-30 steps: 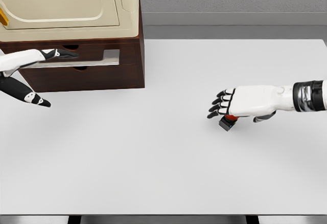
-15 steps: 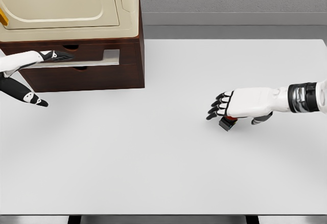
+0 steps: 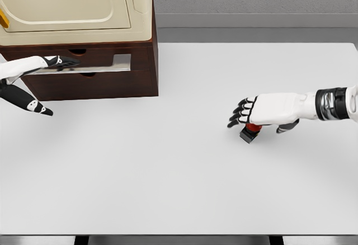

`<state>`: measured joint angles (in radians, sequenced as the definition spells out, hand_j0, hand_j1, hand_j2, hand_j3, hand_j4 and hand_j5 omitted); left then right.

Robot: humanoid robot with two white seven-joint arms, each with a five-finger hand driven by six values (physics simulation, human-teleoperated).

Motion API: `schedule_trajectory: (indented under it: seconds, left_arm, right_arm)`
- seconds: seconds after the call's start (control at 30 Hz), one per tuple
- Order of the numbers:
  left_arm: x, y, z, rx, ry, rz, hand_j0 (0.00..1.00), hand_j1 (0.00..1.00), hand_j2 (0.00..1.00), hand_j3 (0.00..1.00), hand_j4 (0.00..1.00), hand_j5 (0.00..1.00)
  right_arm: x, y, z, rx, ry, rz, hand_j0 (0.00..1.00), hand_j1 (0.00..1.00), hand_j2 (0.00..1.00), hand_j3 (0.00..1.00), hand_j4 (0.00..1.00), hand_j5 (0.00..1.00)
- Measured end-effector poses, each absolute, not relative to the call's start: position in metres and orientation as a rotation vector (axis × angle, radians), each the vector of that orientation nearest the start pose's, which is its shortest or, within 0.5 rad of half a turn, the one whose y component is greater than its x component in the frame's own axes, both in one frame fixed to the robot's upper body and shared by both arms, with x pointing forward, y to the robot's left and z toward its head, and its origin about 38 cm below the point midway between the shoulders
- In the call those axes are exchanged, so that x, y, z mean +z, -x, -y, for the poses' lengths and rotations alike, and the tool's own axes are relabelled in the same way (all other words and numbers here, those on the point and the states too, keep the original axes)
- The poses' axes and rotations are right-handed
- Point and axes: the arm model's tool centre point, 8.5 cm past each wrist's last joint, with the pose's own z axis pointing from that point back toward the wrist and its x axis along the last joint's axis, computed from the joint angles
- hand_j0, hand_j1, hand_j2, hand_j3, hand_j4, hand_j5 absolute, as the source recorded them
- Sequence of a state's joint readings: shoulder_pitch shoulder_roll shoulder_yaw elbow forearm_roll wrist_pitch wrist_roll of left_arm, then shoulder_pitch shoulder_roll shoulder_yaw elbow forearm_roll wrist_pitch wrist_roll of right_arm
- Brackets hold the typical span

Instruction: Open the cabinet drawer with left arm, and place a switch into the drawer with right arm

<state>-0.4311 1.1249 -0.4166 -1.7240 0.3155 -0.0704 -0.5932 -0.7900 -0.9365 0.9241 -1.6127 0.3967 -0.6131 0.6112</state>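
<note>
On the white bench [image 3: 168, 172], the switch [image 3: 250, 132], a small dark box with a red button, lay right of the middle, well apart from the brown cabinet [image 3: 100, 83]. Over it hovered the right hand [image 3: 268, 111], fingers [image 3: 238, 116] spread and slightly curled, gripping nothing. At the closed drawer [image 3: 84, 66], the left hand [image 3: 56, 61] rested; I could not tell its fingers' state.

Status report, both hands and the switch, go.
Left hand at the drawer front, grip unclear. Right hand open over the switch, not gripping. Switch on table. Path clear.
</note>
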Motion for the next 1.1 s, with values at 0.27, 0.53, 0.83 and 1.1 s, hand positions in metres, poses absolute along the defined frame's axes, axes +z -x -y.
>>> schedule_trajectory:
  seconds: [0.27, 0.53, 0.83, 1.1]
  left_arm:
    - [0.269, -0.389, -0.37, -1.393, -0.085, 1.33, 1.0, 1.0, 1.0, 1.0, 1.0, 1.0]
    - [0.266, -0.388, -0.367, -1.422, -0.088, 1.32, 1.0, 1.0, 1.0, 1.0, 1.0, 1.0]
    - [0.263, -0.384, -0.364, -1.511, -0.134, 1.3, 1.0, 1.0, 1.0, 1.0, 1.0, 1.0]
    - [0.26, -0.377, -0.359, -1.562, -0.093, 1.301, 1.0, 1.0, 1.0, 1.0, 1.0, 1.0]
  right_arm:
    - [0.207, -0.397, 0.269, -3.157, -0.328, -1.516, 1.0, 1.0, 1.0, 1.0, 1.0, 1.0]
    - [0.207, -0.396, 0.265, -3.147, -0.319, -1.521, 1.0, 1.0, 1.0, 1.0, 1.0, 1.0]
    - [0.204, -0.395, 0.264, -3.15, -0.307, -1.516, 1.0, 1.0, 1.0, 1.0, 1.0, 1.0]
    - [0.204, -0.395, 0.264, -3.151, -0.305, -1.513, 1.0, 1.0, 1.0, 1.0, 1.0, 1.0]
